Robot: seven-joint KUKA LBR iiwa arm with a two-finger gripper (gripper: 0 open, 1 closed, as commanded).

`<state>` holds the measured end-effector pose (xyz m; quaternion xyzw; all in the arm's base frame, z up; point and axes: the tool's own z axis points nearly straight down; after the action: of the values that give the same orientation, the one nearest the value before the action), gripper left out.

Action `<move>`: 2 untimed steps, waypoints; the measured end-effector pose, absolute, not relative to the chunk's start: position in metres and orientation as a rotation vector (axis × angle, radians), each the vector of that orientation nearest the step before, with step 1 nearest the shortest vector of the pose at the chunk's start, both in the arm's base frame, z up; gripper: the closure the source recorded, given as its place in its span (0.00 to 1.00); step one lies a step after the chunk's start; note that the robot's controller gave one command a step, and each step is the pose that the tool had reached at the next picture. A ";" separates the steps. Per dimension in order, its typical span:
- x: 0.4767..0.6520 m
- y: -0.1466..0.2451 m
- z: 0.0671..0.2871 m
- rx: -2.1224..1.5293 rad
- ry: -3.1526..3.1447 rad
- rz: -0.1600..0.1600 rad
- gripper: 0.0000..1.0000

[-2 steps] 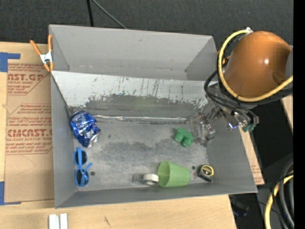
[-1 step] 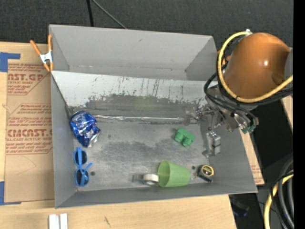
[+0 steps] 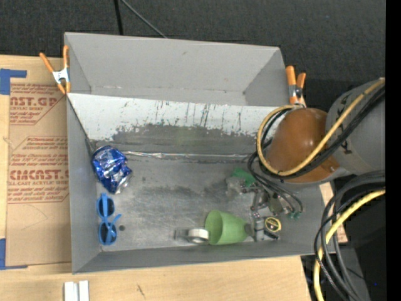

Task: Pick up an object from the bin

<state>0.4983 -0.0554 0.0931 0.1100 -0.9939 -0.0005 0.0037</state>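
Observation:
My gripper (image 3: 264, 204) is low in the right part of the bin, under the arm's orange cover. Just below and left of it a light green plastic cup (image 3: 224, 228) lies on its side by the front wall. A small black and yellow round thing (image 3: 272, 225) lies right below the gripper. Up and to its left sits a small green and clear piece (image 3: 240, 178). A small silver roll (image 3: 197, 235) rests against the cup's left side.
A crumpled blue and white bag (image 3: 111, 167) lies at the left wall, with blue toy sunglasses (image 3: 106, 219) below it in the front left corner. The arm and its cables cover the bin's right end.

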 end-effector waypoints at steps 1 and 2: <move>0.489 -0.002 0.077 0.049 -3.139 0.001 0.00; 0.482 0.048 0.070 0.066 -3.147 -0.004 0.00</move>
<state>0.4820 0.0484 0.0704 0.0211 -0.9998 -0.0012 -0.0031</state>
